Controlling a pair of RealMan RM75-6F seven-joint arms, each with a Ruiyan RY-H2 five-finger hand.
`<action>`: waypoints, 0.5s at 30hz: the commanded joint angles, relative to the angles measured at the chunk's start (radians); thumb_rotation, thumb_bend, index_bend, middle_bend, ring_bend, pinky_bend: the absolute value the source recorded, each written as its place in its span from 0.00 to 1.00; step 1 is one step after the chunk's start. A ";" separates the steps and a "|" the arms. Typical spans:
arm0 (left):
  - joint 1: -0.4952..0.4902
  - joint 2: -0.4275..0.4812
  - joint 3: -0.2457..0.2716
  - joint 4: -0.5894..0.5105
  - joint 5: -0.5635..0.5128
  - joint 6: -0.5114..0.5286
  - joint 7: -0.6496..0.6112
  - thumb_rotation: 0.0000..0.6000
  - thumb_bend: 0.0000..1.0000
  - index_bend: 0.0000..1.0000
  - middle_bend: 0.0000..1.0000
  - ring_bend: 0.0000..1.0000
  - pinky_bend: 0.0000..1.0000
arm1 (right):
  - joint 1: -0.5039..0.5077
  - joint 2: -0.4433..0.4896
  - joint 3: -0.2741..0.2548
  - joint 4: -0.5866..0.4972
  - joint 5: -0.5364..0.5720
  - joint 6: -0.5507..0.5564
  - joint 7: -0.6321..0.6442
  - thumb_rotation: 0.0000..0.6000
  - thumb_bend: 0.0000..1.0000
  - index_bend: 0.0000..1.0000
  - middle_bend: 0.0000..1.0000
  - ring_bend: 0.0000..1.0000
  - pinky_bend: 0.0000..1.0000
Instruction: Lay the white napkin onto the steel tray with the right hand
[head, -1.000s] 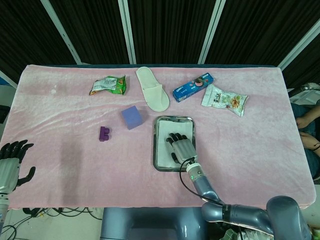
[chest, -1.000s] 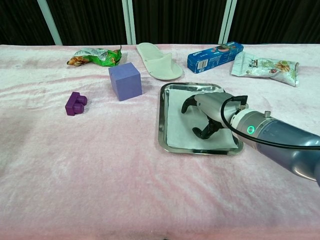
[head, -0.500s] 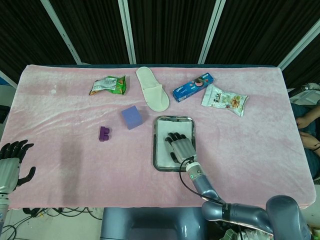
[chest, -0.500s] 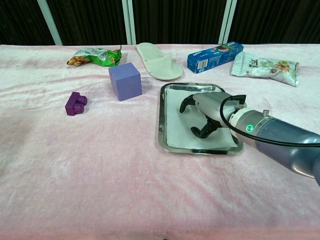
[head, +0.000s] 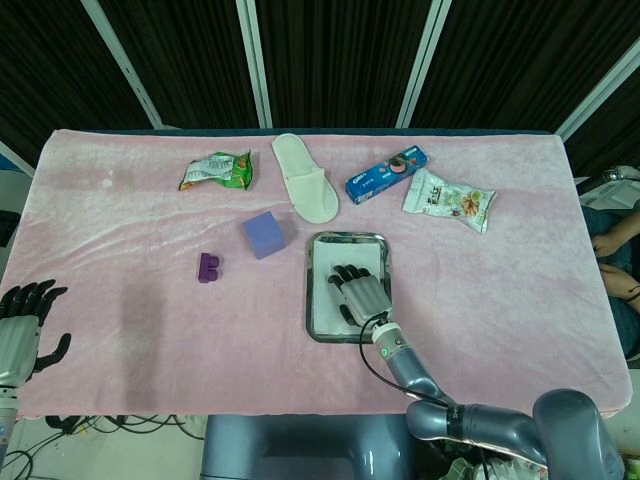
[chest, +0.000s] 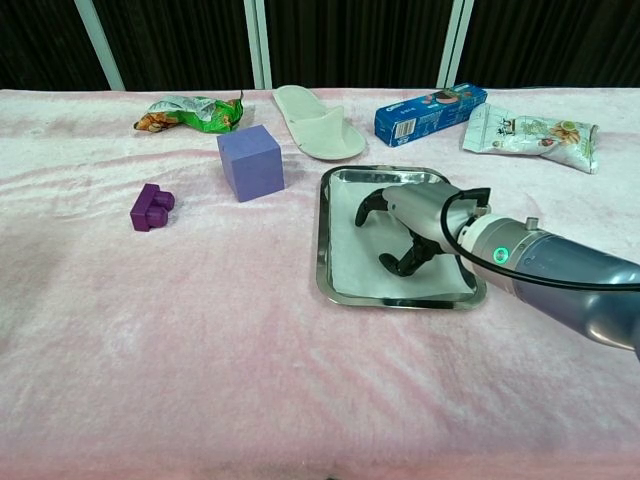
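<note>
Head view: steel tray (head: 310, 300) sits just right of frame center on the pink-covered bench (head: 130, 300). White napkin (head: 325, 290) lies flat inside the tray, filling most of it. Right hand (head: 362, 296) is over the napkin, palm down, fingers spread toward the top of the frame; whether the fingertips touch the napkin can't be told from here. Left hand (head: 22, 322) is at the lower left edge, over the bench corner, fingers apart, holding nothing. Upper part of the frame: green snack bag (head: 217, 171) upper left, white slipper (head: 306, 191) just left of top center, blue cookie box (head: 386, 174) right of it, pale snack bag (head: 450, 201) further right. Blue-purple cube (head: 264, 235) sits left of the tray, near it; small purple block (head: 209, 267) further left.

Chest view: right hand (chest: 415, 225) comes in from the right edge and arches over the napkin (chest: 350, 255) in the tray (chest: 322, 240), right of frame center. Dark fingertips (chest: 392, 265) curl down to the napkin surface; nothing is pinched, the napkin lies loose and flat, hand released. Cube (chest: 251, 162) upper left of the tray, purple block (chest: 151, 207) at left. Slipper (chest: 318, 121), green bag (chest: 190, 112), cookie box (chest: 430, 113) and pale snack bag (chest: 530, 135) line the top of the frame. Left hand is not visible here.
</note>
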 joint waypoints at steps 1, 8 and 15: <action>-0.001 0.000 0.001 -0.001 -0.001 -0.003 0.002 1.00 0.38 0.18 0.09 0.05 0.04 | -0.001 -0.001 -0.002 0.004 -0.001 0.007 -0.006 1.00 0.40 0.28 0.12 0.13 0.22; -0.001 0.001 0.001 -0.002 -0.004 -0.003 0.004 1.00 0.38 0.18 0.09 0.05 0.04 | -0.004 -0.013 0.003 0.006 0.009 0.028 -0.020 1.00 0.40 0.28 0.12 0.13 0.22; 0.000 0.002 0.002 -0.002 -0.007 -0.005 0.005 1.00 0.38 0.18 0.09 0.05 0.04 | -0.008 -0.015 0.007 -0.004 0.010 0.042 -0.026 1.00 0.40 0.28 0.12 0.13 0.22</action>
